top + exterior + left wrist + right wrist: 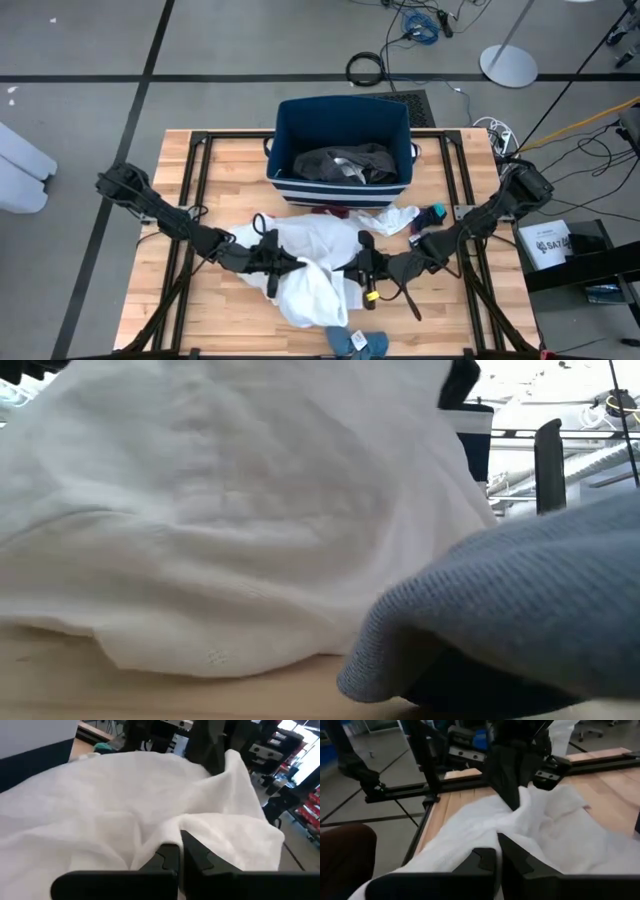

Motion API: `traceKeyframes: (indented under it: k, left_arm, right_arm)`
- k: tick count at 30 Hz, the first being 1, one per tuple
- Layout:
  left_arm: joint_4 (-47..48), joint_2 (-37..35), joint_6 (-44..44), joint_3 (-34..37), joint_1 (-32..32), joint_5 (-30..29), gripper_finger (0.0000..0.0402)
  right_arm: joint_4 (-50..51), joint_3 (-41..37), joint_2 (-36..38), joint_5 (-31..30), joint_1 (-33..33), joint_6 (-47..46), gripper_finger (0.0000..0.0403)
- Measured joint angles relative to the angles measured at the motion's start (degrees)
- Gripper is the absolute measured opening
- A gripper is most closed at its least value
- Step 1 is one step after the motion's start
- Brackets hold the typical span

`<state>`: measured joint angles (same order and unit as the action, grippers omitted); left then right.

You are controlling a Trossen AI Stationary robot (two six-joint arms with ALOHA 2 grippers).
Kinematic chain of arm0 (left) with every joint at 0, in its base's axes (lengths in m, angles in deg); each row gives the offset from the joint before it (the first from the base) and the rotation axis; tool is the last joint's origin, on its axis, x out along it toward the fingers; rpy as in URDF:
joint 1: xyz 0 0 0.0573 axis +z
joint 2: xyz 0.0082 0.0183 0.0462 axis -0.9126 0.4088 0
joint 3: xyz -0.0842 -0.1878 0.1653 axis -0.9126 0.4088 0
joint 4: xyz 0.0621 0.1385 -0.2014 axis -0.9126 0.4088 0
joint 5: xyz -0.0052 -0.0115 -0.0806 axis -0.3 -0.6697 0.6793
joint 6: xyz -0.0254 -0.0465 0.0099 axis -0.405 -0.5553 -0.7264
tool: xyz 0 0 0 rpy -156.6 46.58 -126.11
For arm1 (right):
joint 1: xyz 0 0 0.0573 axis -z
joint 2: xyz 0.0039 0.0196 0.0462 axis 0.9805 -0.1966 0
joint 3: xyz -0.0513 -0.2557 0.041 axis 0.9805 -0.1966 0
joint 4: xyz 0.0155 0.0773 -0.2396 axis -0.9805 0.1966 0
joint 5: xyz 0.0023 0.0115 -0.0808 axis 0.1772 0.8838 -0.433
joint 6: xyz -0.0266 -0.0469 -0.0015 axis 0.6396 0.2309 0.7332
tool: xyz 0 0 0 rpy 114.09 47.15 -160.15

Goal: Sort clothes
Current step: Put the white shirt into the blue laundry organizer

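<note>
On the wooden table (220, 170) you have one dark grey garment (345, 163) in the bin (340, 115), while both the left gripper (283, 262) and right gripper (352, 270) are pinched shut on the white garment (315, 262) mid-table, socks (358, 343) and maroon piece (335, 212) unsorted.

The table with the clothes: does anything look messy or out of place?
Mostly a sorting jumble. The odd bit: a blue sock lies at the table's front edge. Both grippers, left and right, pinch the white garment. One grey garment lies in the bin.
</note>
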<state>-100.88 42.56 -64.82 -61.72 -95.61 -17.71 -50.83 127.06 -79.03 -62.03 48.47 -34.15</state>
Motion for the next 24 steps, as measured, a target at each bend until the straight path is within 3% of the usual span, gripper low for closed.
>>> traceKeyframes:
  k: [5,11,17,24]
  left_arm:
    - [0.0,-0.2,1.1,0.1,0.0,0.3,0.0012]
    - [1.1,-0.8,5.1,0.0,0.3,6.5,0.0112]
    - [23.7,-9.5,8.6,-4.3,2.2,6.2,0.0222]
    - [43.3,-22.6,4.3,-6.1,2.2,1.7,0.024]
  right_arm:
    - [-1.4,0.0,0.0,1.7,2.8,1.2,0.0]
    - [-1.6,0.1,-1.0,6.3,6.5,0.2,0.0]
    - [-5.9,0.8,-6.7,7.4,8.7,-0.4,0.0]
    - [-6.3,9.9,-16.2,10.5,10.1,4.2,0.0]
